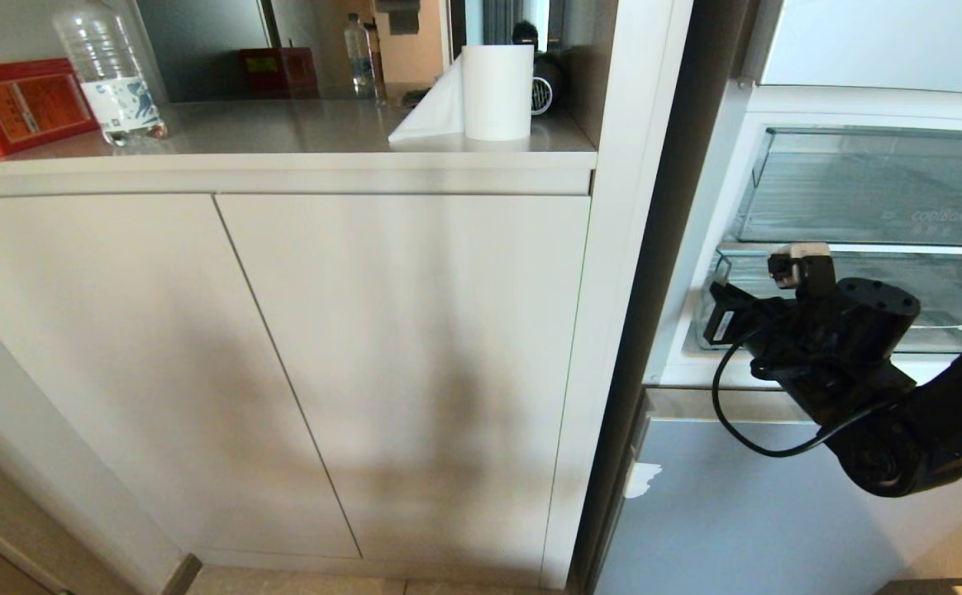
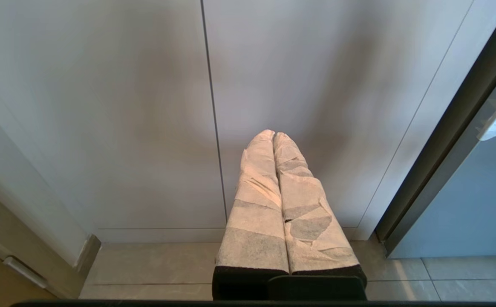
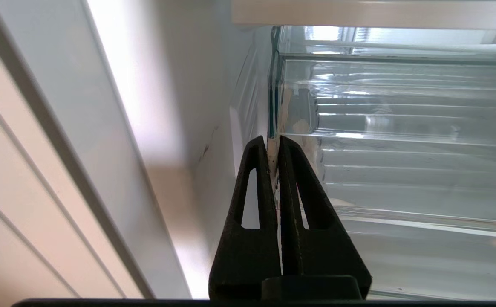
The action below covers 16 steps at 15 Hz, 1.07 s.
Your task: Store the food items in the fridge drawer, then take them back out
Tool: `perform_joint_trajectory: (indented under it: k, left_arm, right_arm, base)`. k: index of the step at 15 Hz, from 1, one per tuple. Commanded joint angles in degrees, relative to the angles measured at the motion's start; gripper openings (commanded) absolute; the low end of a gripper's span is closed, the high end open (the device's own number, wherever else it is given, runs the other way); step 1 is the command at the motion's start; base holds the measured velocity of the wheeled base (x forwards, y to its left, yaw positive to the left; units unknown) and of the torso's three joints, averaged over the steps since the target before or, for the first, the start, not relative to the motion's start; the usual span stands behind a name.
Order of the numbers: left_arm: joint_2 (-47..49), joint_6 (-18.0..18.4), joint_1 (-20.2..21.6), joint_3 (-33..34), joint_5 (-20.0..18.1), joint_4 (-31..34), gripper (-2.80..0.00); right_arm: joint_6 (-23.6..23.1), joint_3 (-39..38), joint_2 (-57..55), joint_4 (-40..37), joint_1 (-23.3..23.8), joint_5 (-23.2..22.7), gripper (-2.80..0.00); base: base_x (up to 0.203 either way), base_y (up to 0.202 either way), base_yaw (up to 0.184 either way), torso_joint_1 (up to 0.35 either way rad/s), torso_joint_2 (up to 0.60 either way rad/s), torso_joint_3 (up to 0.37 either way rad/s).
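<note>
- The fridge [image 1: 861, 99] stands open on my right; the drawer [image 1: 927, 306] sits under the lettered bin [image 1: 878, 190], looking barely out or fully in
- No food shows in any view
- My step, I judge, is pulling the drawer open: pull straight out and level, slowly, so the corner grip does not slip or skew it
- My right gripper [image 3: 273, 138] is pinched almost shut on the drawer's front corner
- My left gripper [image 2: 273, 134] hangs closed and empty by the cabinet [image 2: 103, 106]
</note>
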<state>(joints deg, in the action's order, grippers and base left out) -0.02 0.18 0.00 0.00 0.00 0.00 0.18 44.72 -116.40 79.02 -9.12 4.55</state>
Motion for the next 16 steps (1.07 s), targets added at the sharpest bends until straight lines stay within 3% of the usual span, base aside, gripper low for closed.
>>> perform_joint_trajectory:
  k: [1, 10, 11, 16]
  left_arm:
    - [0.02, -0.01, -0.09, 0.00, 0.00, 0.00, -2.80]
    - [0.02, -0.01, -0.08, 0.00, 0.00, 0.00, -2.80]
    - [0.02, -0.01, -0.07, 0.00, 0.00, 0.00, -2.80]
    - [0.02, -0.01, -0.01, 0.00, 0.00, 0.00, -2.80]
  right_arm:
    - [0.25, -2.38, 2.32, 0.60, 0.00, 0.02, -2.80]
    - [0.12, -21.73, 20.16, 0.44, -0.02, -0.29, -2.80]
    - [0.05, -23.81, 22.36, 0.44, -0.02, -0.26, 0.00]
    - [-0.92, -34.25, 37.49, -2.72, 0.01, 0.02, 0.00]
  base:
    - [0.000, 0.000, 0.000, 0.000, 0.00, 0.000]
    - [0.000, 0.000, 0.000, 0.000, 0.00, 0.000]
    - [0.000, 0.000, 0.000, 0.000, 0.00, 0.000]
    - [0.000, 0.000, 0.000, 0.000, 0.00, 0.000]
